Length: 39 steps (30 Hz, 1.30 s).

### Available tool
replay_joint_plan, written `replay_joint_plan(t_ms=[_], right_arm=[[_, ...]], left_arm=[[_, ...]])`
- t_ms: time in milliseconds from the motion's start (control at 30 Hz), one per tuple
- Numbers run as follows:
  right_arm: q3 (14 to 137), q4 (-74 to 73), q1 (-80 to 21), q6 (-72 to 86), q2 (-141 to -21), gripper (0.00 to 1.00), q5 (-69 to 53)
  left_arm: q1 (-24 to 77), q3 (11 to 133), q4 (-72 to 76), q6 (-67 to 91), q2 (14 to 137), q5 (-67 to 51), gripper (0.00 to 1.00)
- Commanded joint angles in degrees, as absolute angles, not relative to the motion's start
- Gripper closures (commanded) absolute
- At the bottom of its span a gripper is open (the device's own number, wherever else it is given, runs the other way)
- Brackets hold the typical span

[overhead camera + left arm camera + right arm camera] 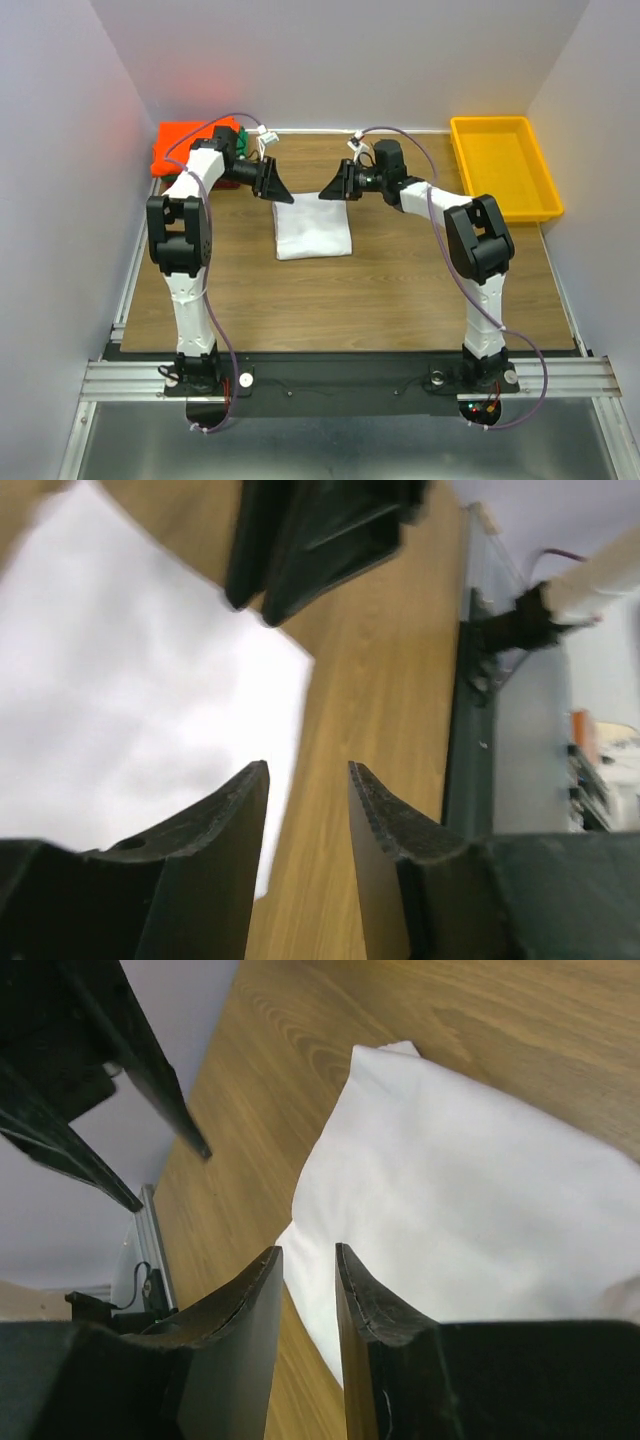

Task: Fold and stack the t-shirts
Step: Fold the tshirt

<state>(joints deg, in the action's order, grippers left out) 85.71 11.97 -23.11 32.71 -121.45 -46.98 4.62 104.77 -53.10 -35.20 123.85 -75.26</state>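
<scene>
Left claw (pixel 284 196) over squarish white t-shirt (pixel 313 232), far-left corner

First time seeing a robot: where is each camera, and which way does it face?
Top: above and behind, looking down at the table; both arms show.
Left wrist: behind the left gripper, its fingers in view, facing the shirt.
Right wrist: behind the right gripper, its fingers in view, facing the shirt.
Shared: the shirt, in all three.

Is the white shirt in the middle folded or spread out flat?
Folded: the white t-shirt lies as a compact rectangle on the table, no sleeves or collar showing.
</scene>
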Motion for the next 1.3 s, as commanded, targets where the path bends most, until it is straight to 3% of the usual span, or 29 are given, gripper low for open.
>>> replay_joint_plan(t_ms=[0, 100, 233, 300, 433, 467, 500, 567, 633, 800, 1067, 1267], right_arm=[[90.0, 12.0, -21.4, 31.6, -119.5, 0.66, -45.6], [88.9, 11.7, -20.7, 31.7, -118.2, 0.65, -46.1], [85.7, 11.3, -20.7, 31.6, -117.3, 0.65, -46.5], [84.6, 11.3, -20.7, 32.1, -117.4, 0.63, -46.8], [83.2, 11.5, -20.7, 33.9, -118.6, 0.49, -48.0], [83.2, 11.5, -20.7, 34.2, -118.9, 0.46, -48.2], [83.1, 11.5, -20.7, 34.7, -119.1, 0.35, -48.3], [83.0, 11.6, -20.7, 35.8, -119.6, 0.27, -48.9], [82.4, 12.0, -20.8, 36.2, -120.0, 0.18, -48.8], [81.4, 12.4, -20.7, 35.8, -123.1, 0.12, -46.9], [81.0, 12.0, -19.1, 33.0, -129.3, 0.11, -40.4], [81.5, 8.9, -18.5, 27.8, -123.8, 0.13, -41.2]], left_arm=[[4.2, 100.8, -29.0, -8.3, 109.3, -56.2, 0.41], [3.0, 95.2, -19.7, -2.6, 104.3, -58.3, 0.31], [4.0, 77.4, -1.5, 8.8, 98.3, -62.1, 0.21], [4.7, 71.3, 14.1, 16.5, 95.9, -61.3, 0.16], [6.5, 59.1, 42.2, 40.4, 97.9, -62.4, 0.13], [6.9, 57.5, 46.3, 43.9, 98.6, -62.4, 0.12], [7.9, 56.3, 49.8, 46.5, 100.4, -62.5, 0.09], [8.8, 54.7, 55.6, 51.0, 102.6, -62.5, 0.08], [9.2, 54.0, 57.3, 51.7, 105.4, -61.5, 0.08], [8.1, 53.7, 56.0, 51.1, 112.3, -58.5, 0.07], [3.3, 52.0, 42.1, 39.4, 115.6, -53.0, 0.07], [1.3, 53.8, 31.3, 25.4, 108.0, -54.5, 0.07]])
